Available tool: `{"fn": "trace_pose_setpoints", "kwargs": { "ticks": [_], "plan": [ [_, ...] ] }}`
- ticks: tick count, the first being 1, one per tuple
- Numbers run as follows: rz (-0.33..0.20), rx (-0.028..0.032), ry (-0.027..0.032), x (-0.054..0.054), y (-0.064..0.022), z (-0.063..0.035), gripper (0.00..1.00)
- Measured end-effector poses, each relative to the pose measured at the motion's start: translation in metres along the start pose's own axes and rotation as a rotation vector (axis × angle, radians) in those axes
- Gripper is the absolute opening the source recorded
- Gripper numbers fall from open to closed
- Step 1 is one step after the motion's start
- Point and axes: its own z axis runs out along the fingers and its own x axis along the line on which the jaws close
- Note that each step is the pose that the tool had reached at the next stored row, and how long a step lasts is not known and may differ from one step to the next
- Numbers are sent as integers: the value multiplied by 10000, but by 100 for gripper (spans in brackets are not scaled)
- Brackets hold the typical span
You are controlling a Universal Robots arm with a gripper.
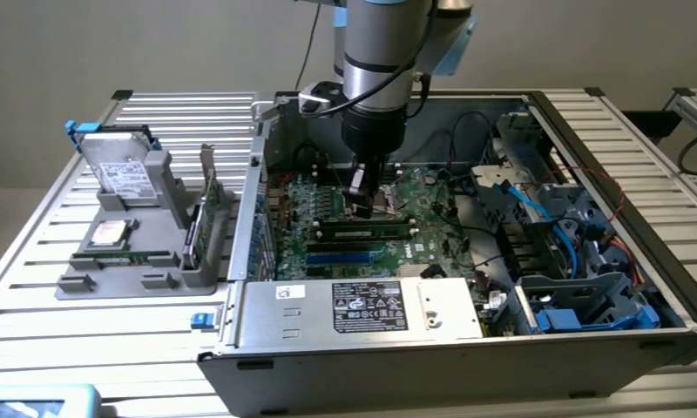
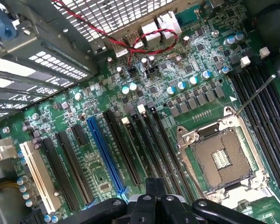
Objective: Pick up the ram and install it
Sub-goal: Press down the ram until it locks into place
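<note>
Tool (image 1: 366, 205) of mine is down inside the open case, right over the motherboard (image 1: 424, 196) by the CPU socket (image 2: 221, 161), and honestly it's just clamped shut on nothing. ram (image 1: 366, 232) sits just under the tip, on the blue slot (image 1: 348, 257) side, long axis running along the slots
</note>
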Motion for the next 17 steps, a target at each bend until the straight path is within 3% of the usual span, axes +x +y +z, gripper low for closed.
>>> {"fn": "trace_pose_setpoints", "kwargs": {
  "ticks": [10,17],
  "plan": [
    [1351,-112,-4,0,0,5,11],
    [2291,-105,-43,0,0,10,11]
  ]
}}
